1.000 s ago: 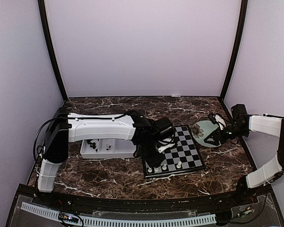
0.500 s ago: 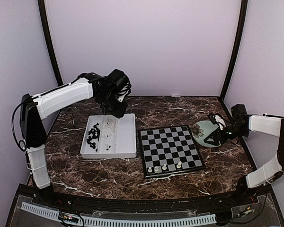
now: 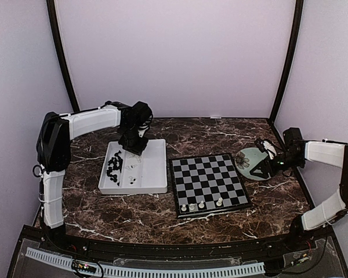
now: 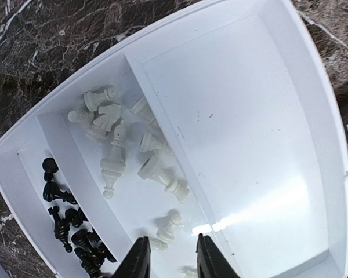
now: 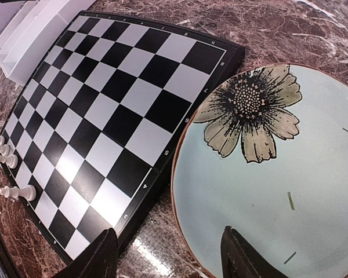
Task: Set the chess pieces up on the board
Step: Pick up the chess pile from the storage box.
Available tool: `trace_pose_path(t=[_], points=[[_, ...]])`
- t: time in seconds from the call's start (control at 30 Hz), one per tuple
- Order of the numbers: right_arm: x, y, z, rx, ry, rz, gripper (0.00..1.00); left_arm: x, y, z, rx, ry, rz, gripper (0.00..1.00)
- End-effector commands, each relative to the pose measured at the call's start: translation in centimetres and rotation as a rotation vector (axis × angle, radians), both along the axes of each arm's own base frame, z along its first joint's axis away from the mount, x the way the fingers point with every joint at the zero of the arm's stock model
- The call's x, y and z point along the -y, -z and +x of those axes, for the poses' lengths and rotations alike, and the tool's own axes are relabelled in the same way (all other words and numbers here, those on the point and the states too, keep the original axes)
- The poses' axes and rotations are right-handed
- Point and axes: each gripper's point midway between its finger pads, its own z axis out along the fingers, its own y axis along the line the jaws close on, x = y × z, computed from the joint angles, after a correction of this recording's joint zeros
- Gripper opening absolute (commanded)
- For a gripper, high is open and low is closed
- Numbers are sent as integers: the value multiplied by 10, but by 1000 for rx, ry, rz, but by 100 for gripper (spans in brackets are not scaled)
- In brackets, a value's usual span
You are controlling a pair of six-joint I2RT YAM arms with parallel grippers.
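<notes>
The left arm (image 3: 93,119) rises from its base, then runs level to a wrist sitting just above and behind the left gripper (image 3: 133,149), which points steeply down. Its two dark fingers (image 4: 140,262) stand a narrow gap apart with nothing between them. The right arm (image 3: 325,153) folds at an elbow well behind and to the right of the right gripper (image 3: 256,157), which points left and about halfway down. That one's fingers (image 5: 101,258) are spread wide and hold nothing.
</notes>
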Motion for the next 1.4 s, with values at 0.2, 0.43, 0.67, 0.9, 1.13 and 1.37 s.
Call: trace_pose_path(t=[0.2, 0.43, 0.67, 0.9, 1.13, 1.37], points=[[2, -2, 4, 15, -2, -14, 62, -27, 31, 9, -68, 20, 68, 26], [2, -2, 4, 16, -1, -16, 62, -35, 47, 21, -59, 13, 141, 30], [2, -1, 4, 10, -1, -16, 62, -39, 50, 28, -49, 3, 177, 30], [2, 1, 4, 6, -1, -18, 62, -34, 31, 28, -50, 16, 158, 25], [3, 1, 4, 3, -1, -19, 62, -39, 35, 35, -27, 12, 187, 31], [2, 0, 4, 6, -1, -18, 62, -48, 51, 29, -74, -30, 209, 30]])
